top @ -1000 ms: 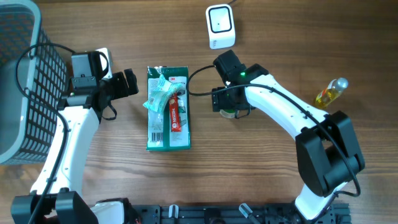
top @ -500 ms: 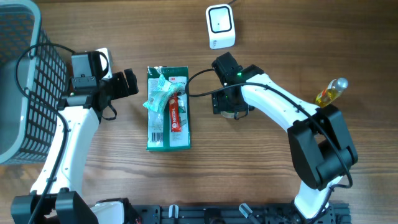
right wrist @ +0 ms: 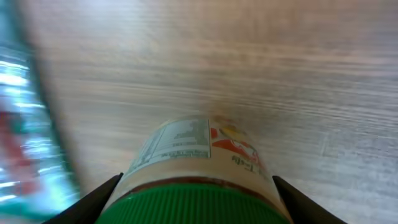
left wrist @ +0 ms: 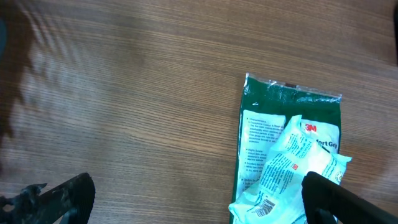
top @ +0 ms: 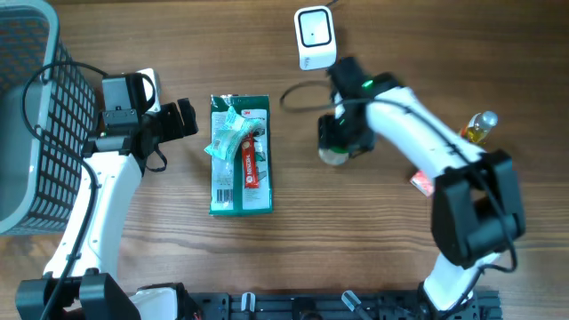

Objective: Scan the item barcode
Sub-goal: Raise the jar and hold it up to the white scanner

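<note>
The green-lidded jar (right wrist: 193, 152) was seen clamped at its lid between the fingers of the right gripper (top: 339, 144), its label turned toward the wrist camera; the white scanner (top: 316, 37) was found near that gripper, beyond it; the left gripper (top: 184, 117) was held wide open and empty, the green packet (top: 240, 182) lying on the table (top: 356, 253) just ahead of its fingertips.

Jar (top: 335, 156) sits between the jaws of your right pincer (right wrist: 196, 205). Scanner (top: 315, 37) beyond that pincer, packet (top: 240, 167) to its left, bottle (top: 476, 129) to its right. Packet just right of left pincer (top: 183, 116).
</note>
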Action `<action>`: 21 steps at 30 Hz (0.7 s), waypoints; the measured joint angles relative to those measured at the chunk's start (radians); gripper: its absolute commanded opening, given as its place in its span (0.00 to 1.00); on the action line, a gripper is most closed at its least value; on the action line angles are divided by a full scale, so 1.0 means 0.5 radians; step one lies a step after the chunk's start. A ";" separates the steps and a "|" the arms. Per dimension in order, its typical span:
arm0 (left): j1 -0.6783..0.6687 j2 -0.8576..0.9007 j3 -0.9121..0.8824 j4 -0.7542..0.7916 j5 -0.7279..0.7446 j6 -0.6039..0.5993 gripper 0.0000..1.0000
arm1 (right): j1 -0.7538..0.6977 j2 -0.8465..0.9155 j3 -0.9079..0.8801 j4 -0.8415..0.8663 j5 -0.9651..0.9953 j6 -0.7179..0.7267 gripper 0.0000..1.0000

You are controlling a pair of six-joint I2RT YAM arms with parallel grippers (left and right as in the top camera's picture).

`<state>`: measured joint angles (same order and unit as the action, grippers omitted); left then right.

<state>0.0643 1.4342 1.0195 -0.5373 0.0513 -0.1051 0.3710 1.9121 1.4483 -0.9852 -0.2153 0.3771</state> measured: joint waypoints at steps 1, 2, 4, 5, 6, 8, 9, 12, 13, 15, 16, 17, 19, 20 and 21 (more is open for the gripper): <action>0.000 0.000 0.000 0.000 -0.001 0.000 1.00 | -0.069 -0.040 0.047 -0.025 -0.152 -0.002 0.07; 0.000 0.000 0.000 0.000 0.000 0.000 1.00 | -0.170 -0.109 0.101 -0.081 -0.385 -0.002 0.09; 0.000 0.000 0.000 0.000 -0.001 0.000 1.00 | -0.282 -0.216 0.133 -0.206 -0.729 -0.002 0.10; 0.000 0.000 0.000 0.000 -0.001 0.000 1.00 | -0.311 -0.242 0.134 -0.245 -0.845 0.008 0.09; 0.000 0.000 0.000 0.000 -0.001 0.000 1.00 | -0.333 -0.252 0.134 -0.278 -0.945 0.039 0.09; 0.000 0.000 0.000 0.000 0.000 0.000 1.00 | -0.371 -0.252 0.134 -0.356 -1.122 0.146 0.09; 0.000 0.000 0.000 0.000 -0.001 0.000 1.00 | -0.387 -0.252 0.134 -0.364 -1.209 0.196 0.08; 0.000 0.000 0.000 0.000 -0.001 0.000 1.00 | -0.405 -0.252 0.134 -0.284 -1.273 0.337 0.04; 0.000 0.000 0.000 0.000 -0.001 0.000 1.00 | -0.405 -0.252 0.134 -0.230 -1.260 0.405 0.04; 0.000 0.000 0.000 0.000 -0.001 0.000 1.00 | -0.405 -0.252 0.134 -0.213 -1.197 0.561 0.04; 0.000 0.000 0.000 0.000 -0.001 0.000 1.00 | -0.405 -0.252 0.134 -0.213 -1.193 0.615 0.04; 0.000 0.000 0.000 0.000 -0.001 0.000 1.00 | -0.405 -0.252 0.134 -0.214 -1.203 0.659 0.05; 0.000 0.000 0.000 0.000 -0.001 0.000 1.00 | -0.405 -0.252 0.134 -0.220 -1.317 0.764 0.05; 0.000 0.000 0.000 0.000 -0.001 0.000 1.00 | -0.405 -0.252 0.134 -0.219 -1.373 0.816 0.07; 0.000 0.000 0.000 0.000 -0.001 0.000 1.00 | -0.405 -0.252 0.134 -0.219 -1.447 0.914 0.10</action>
<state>0.0643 1.4342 1.0195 -0.5373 0.0509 -0.1051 0.1684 1.7863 1.5150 -1.0946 -0.9386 0.8341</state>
